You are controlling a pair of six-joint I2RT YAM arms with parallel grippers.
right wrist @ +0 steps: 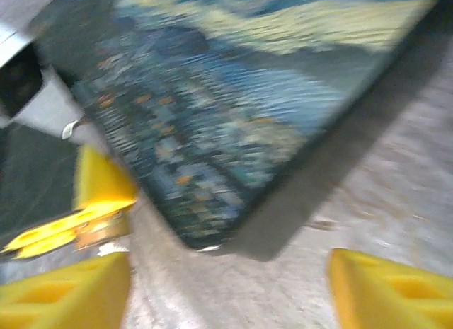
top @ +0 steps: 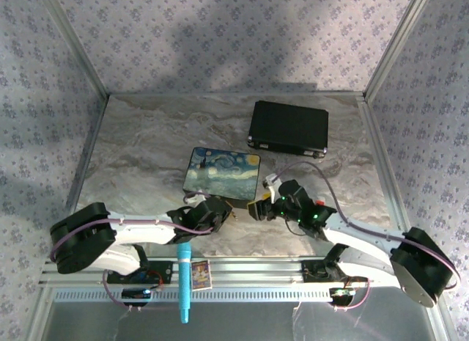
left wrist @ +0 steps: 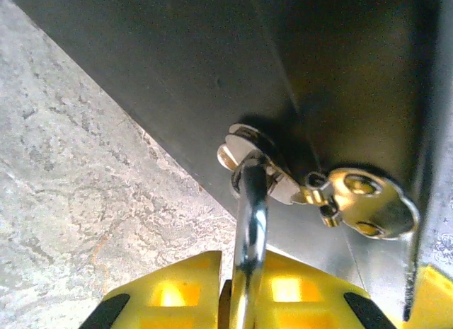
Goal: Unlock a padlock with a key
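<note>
The left end effector (left wrist: 241, 293) is closed on the silver shackle of the padlock (left wrist: 249, 216), which is threaded through a hasp (left wrist: 248, 141) on the dark side of the painted box (top: 221, 172). The brass latch plate of the box is seen just beside that hasp. The right end effector (right wrist: 226, 290) is spread wide and empty, held over the desk (right wrist: 396, 180) near a corner of the box, close beside the left one.
</note>
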